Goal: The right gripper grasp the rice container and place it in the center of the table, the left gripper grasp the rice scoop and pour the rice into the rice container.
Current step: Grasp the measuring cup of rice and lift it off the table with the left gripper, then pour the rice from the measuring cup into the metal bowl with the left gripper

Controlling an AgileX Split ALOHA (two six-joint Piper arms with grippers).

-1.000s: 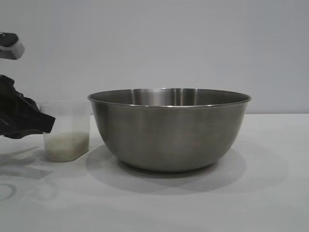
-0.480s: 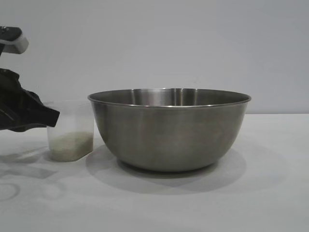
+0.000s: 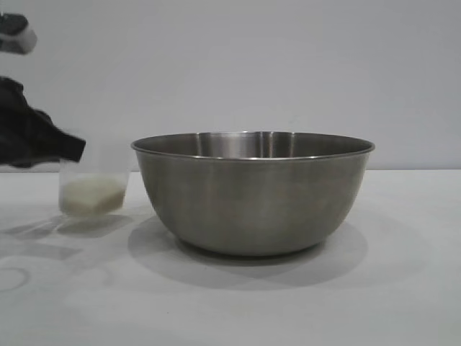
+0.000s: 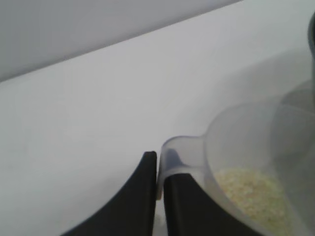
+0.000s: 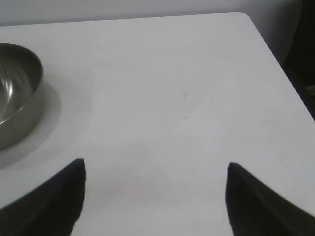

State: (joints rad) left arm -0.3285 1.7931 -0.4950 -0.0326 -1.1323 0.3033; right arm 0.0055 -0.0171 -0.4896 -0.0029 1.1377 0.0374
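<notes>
The left gripper (image 4: pixel 157 169), jaws clamped on the rice scoop's (image 3: pixel 94 189) handle, held it above the tabletop (image 3: pixel 403 288), left of the rice container (image 3: pixel 252 191). The right gripper (image 5: pixel 155 169) hovered with jaws apart.

A plain pale grey wall (image 3: pixel 288 65) is filling the whole upper part of the exterior view, with no windows, marks or fittings showing on it. It is meeting a white table (image 3: pixel 403 288) along a straight level line. Soft, even light is falling from above, laying blurred grey shadows on the tabletop. In the right wrist view the white top (image 5: pixel 187 98) is ending in a rounded corner, and a dark, indistinct area (image 5: pixel 300 54) is lying beyond its edge. In the left wrist view the wall (image 4: pixel 74 29) is running grey behind the white surface (image 4: pixel 74 147).
</notes>
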